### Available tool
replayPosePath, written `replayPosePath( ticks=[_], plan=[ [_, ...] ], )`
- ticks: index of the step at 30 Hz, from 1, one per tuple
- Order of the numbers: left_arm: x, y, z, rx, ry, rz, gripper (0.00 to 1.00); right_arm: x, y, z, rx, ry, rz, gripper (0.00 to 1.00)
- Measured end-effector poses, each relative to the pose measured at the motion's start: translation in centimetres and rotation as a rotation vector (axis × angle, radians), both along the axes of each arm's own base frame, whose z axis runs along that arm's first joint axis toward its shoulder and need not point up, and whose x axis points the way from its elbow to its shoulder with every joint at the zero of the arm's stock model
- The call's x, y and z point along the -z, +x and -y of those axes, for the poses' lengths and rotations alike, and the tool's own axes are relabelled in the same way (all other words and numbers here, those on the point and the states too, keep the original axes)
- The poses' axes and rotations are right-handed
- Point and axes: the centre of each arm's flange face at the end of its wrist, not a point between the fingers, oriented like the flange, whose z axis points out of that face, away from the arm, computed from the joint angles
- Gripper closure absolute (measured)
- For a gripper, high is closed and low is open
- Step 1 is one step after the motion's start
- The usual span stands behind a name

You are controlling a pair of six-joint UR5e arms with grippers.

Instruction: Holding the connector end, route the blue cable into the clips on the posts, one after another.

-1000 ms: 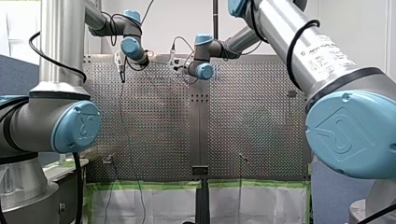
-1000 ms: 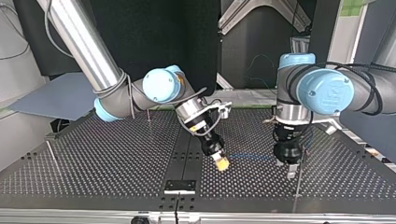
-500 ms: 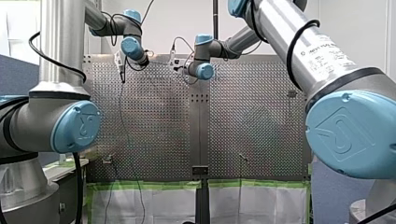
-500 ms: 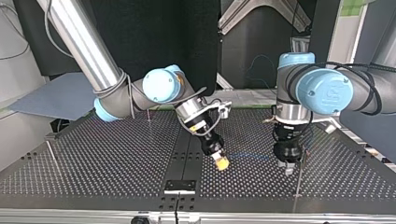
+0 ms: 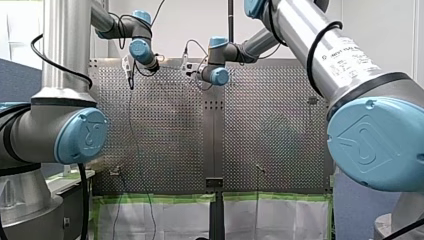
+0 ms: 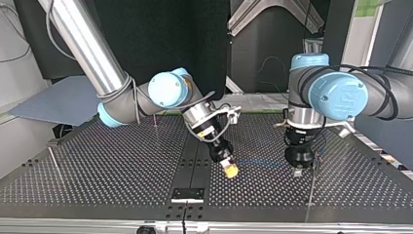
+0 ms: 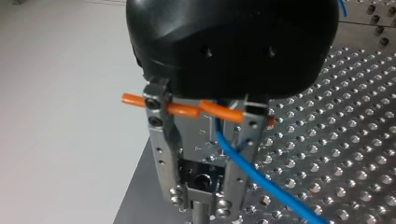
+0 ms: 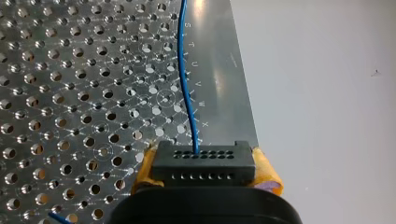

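The thin blue cable (image 6: 263, 164) runs low over the perforated table (image 6: 97, 165) between my two grippers. My right gripper (image 6: 229, 168) is shut on the black connector (image 8: 203, 163), its yellow pads (image 8: 147, 170) pressed on both sides. The cable (image 8: 187, 79) leaves the connector and runs ahead over the plate. My left gripper (image 6: 297, 171) hangs straight down beside a thin post (image 6: 311, 185). In the left wrist view its metal fingers (image 7: 161, 154) stand drawn in around the blue cable (image 7: 238, 163), above a post top (image 7: 201, 215).
Other thin posts stand at the top view's left edge (image 6: 53, 163) and at the back (image 6: 155, 121). A small black plate (image 6: 187, 194) sits at the near middle edge. The table's edge runs close beside both grippers in the wrist views.
My left gripper's fingers have drawn together around the cable and its tip has risen slightly. My right arm and the connector have stayed in place.
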Motion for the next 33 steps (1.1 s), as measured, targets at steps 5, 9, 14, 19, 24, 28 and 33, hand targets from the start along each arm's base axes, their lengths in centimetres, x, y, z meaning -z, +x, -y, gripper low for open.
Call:
replayPosePath(
  ticks=[5, 9, 14, 19, 24, 28, 33],
  plan=[
    [0.2, -0.2, 0.0, -0.005, 0.002, -0.014, 1.0, 0.1, -0.1, 0.0, 0.001, 0.004, -0.007, 1.0],
    [0.5, -0.3, 0.2, -0.009, 0.005, -0.031, 1.0, 0.4, -0.3, 0.1, 0.005, 0.016, -0.022, 1.0],
    [2.5, 0.0, 1.0, -0.01, 0.03, -0.094, 1.0, 1.3, -0.9, 0.4, 0.015, 0.043, -0.055, 1.0],
    [3.8, 0.0, 2.2, -0.01, 0.043, -0.13, 1.0, 3.1, -1.9, 1.1, 0.035, 0.067, -0.092, 1.0],
    [5.0, -0.1, 3.6, 0.009, 0.054, -0.154, 1.0, 5.7, -3.1, 1.6, 0.059, 0.099, -0.131, 1.0],
    [6.9, 0.0, 5.4, 0.021, 0.069, -0.188, 1.0, 7.6, -4.0, 1.7, 0.083, 0.123, -0.161, 1.0],
    [8.8, -0.3, 7.6, 0.04, 0.085, -0.218, 1.0, 9.5, -5.1, 2.1, 0.111, 0.147, -0.19, 1.0]
  ],
)
